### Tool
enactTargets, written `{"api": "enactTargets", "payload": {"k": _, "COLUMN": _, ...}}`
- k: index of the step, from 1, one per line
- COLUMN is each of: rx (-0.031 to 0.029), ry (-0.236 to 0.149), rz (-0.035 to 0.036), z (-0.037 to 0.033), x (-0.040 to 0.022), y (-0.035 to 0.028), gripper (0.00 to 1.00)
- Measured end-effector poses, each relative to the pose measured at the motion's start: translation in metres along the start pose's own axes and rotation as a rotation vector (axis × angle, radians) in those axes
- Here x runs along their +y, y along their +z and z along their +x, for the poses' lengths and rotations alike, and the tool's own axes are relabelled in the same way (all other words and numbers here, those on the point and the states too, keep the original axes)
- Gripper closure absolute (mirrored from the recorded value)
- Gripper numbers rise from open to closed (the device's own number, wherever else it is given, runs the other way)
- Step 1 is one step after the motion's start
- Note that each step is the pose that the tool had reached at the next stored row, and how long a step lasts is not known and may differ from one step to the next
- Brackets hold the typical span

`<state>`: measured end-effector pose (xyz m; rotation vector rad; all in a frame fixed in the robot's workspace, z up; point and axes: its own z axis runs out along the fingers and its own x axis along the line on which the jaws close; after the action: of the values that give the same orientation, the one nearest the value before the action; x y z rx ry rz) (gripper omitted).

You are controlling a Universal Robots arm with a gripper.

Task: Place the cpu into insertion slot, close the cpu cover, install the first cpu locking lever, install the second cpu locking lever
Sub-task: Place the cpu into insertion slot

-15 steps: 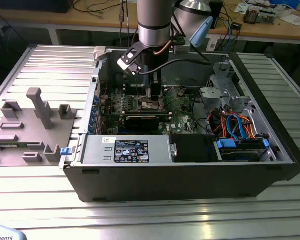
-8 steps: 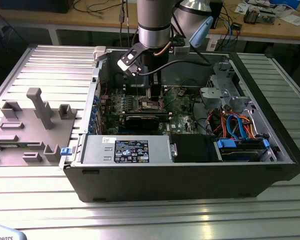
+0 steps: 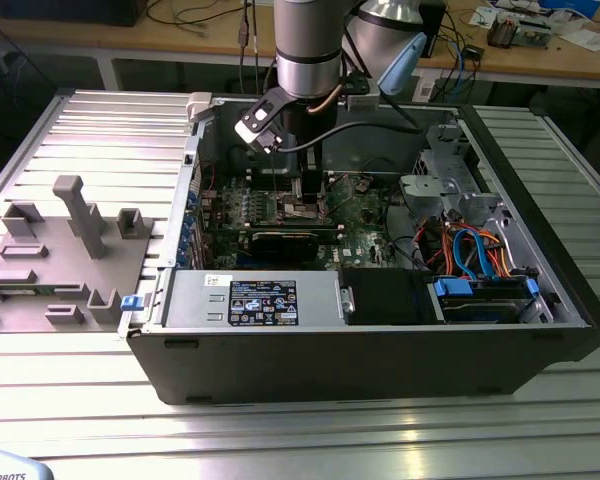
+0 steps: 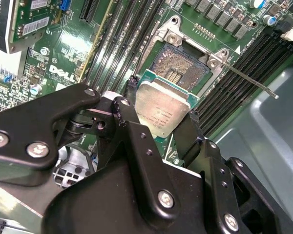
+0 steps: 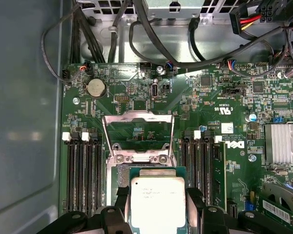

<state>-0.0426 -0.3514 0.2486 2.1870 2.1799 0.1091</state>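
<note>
Black fingers [image 4: 129, 122] are pinching the flat square silver-topped cpu [image 4: 162, 111] as I am hovering it just above the dark square insertion slot [image 4: 180, 68] on the green board [image 5: 210, 97], with the silver metal-frame cpu cover [image 5: 136, 117] standing open, so I am judging every step undone.
</note>
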Motion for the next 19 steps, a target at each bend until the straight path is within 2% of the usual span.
{"api": "enactTargets", "payload": {"k": 19, "rx": 0.0001, "ry": 0.000, "rz": -0.0001, "z": 0.0000, "x": -0.0004, "y": 0.0045, "gripper": 0.45}}
